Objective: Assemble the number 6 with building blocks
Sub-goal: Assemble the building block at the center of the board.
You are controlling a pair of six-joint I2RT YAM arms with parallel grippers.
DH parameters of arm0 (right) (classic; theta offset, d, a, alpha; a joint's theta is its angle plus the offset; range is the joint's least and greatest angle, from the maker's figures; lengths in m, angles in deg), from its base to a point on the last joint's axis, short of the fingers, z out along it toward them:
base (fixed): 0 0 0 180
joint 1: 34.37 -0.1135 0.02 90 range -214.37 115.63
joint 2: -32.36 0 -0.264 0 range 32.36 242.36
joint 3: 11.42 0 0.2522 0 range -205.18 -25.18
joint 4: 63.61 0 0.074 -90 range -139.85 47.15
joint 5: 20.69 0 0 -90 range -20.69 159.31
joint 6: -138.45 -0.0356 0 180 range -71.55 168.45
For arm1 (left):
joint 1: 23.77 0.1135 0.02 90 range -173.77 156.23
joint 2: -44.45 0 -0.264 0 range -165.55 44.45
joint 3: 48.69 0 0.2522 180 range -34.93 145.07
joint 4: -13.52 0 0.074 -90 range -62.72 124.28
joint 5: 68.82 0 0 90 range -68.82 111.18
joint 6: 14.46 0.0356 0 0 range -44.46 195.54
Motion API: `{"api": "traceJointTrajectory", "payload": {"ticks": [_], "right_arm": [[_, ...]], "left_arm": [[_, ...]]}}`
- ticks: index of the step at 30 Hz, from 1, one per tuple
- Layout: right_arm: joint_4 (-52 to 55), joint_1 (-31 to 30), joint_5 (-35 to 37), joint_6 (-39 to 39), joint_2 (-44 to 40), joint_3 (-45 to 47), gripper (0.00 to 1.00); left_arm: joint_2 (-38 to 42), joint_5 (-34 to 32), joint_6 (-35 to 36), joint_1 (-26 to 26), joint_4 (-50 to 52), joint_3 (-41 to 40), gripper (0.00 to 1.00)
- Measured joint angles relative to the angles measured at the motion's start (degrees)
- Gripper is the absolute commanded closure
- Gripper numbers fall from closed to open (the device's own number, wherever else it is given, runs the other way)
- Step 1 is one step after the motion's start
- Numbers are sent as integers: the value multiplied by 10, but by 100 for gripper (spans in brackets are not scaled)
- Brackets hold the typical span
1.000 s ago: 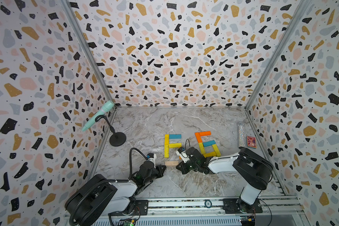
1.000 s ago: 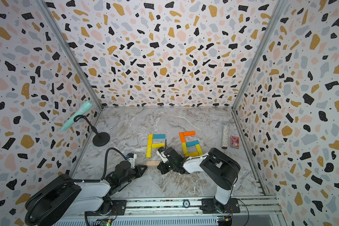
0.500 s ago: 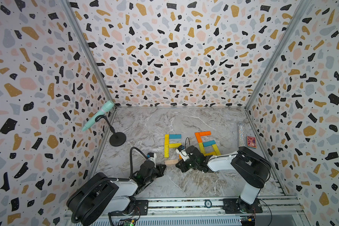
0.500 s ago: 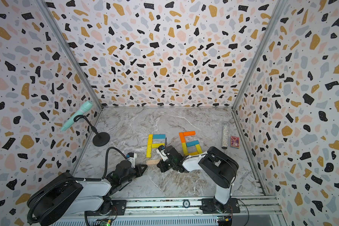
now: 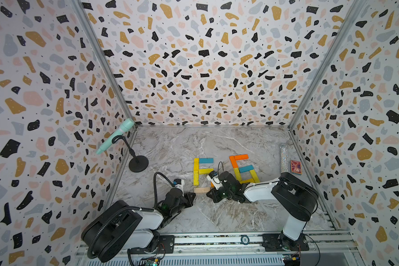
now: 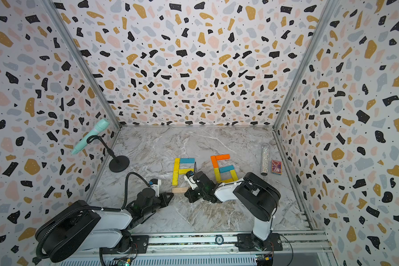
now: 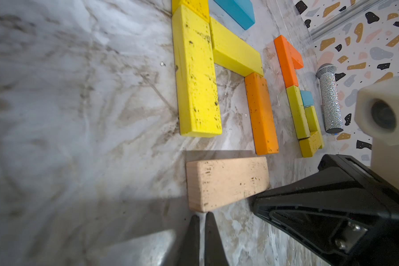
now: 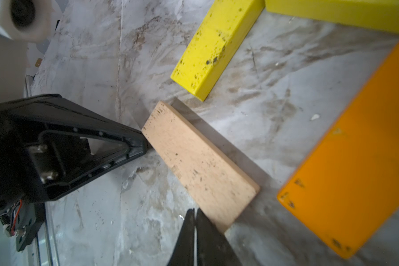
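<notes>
Both grippers are pinched shut with nothing held. They're probably being used as pushers, so the bare-wood plank (image 5: pixel 201 190) gets slid flat along the table (image 5: pixel 171 147) rather than lifted. The plank is sandwiched: its left end is touched by the left gripper (image 7: pixel 202 217), its near right corner by the right gripper (image 8: pixel 195 213). It lies just near of the long yellow plank (image 7: pixel 196 76) and orange plank (image 7: pixel 260 115), with a gap left.

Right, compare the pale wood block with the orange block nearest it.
The pale wood block is bare; the orange block is painted. The pale wood block lies crosswise, the orange block parallel to the long yellow block. The orange block butts the yellow crossbar; the pale wood block touches no block and sits between the shut left gripper and right gripper. Both lie flat.
</notes>
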Motion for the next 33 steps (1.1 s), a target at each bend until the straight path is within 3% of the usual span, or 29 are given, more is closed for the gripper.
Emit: {"api": "traceJointTrajectory", "payload": {"ticks": [33], "right_arm": [[1,2,3,0,0,-2,91]], "left_arm": [[-2,-9,11,0,7,7,100]]}}
